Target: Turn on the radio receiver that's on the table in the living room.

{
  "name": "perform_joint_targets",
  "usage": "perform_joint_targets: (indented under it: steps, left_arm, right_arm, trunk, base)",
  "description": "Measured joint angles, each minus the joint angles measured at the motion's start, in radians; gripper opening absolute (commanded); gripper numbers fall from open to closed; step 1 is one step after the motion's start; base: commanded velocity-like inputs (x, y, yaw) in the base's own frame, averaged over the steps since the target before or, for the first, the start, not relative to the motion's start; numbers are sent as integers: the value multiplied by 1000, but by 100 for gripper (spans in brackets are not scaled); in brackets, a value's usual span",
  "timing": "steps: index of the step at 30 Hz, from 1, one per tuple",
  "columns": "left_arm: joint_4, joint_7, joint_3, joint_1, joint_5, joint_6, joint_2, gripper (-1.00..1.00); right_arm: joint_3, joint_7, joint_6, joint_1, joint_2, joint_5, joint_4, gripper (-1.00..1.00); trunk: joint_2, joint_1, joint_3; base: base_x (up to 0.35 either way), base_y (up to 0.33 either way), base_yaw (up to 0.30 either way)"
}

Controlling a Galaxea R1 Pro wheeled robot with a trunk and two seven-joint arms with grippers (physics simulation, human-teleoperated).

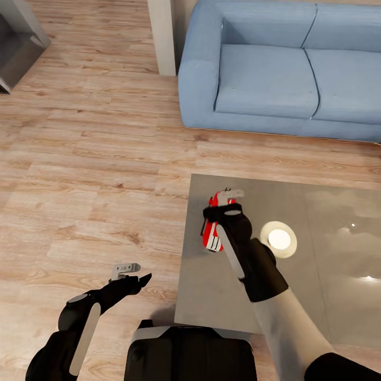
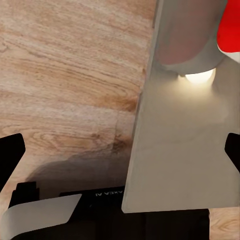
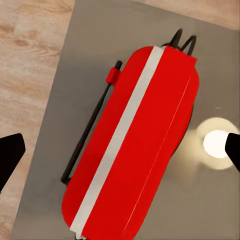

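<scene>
Head view: the radio receiver lies on the table near its left edge; the right gripper hovers over it, contact unclear.
Left wrist view: left gripper spread wide, beside the table.
Right wrist view: jaws spread wide above the radio receiver.

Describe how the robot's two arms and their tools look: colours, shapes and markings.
Both arms are glossy black with rounded segments and a pale grey stripe along each forearm. The right arm turns white near the shoulder. The left tool and right tool have light grey fingers on black mounts.
</scene>
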Motion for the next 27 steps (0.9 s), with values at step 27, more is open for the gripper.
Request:
perform_joint_targets:
  steps: [27]
  left_arm:
    - [0,-2,0,0,0,-2,-1,100]
  right_arm:
    - [-20,-302,-361,-42,0,-498,150,100]
  trunk:
    - [0,0,0]
  base:
    - [0,0,0]
